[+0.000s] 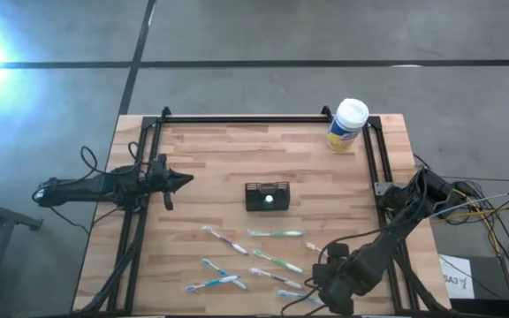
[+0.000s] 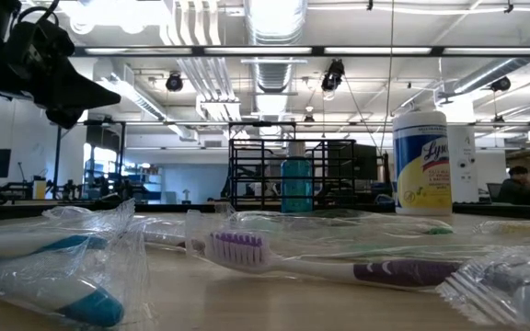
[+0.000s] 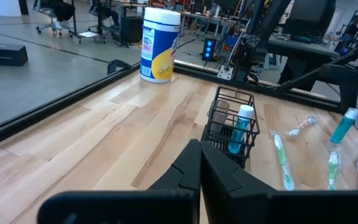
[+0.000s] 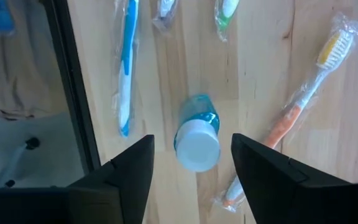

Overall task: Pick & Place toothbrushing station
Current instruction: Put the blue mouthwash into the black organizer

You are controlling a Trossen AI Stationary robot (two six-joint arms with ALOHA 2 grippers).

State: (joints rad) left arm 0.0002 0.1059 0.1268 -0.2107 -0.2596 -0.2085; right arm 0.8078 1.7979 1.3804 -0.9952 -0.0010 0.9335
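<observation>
The right gripper (image 4: 191,168) hangs open directly above a small blue white-capped bottle (image 4: 196,132), jaws straddling it for a grasp, while the black wire toothbrushing station (image 1: 266,196) stands mid-table and the closed left gripper (image 1: 182,180) waits aside.

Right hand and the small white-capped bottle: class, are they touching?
Apart. The right wrist view shows the bottle standing between the open right hand's fingers, with bare wood visible on both sides.
</observation>
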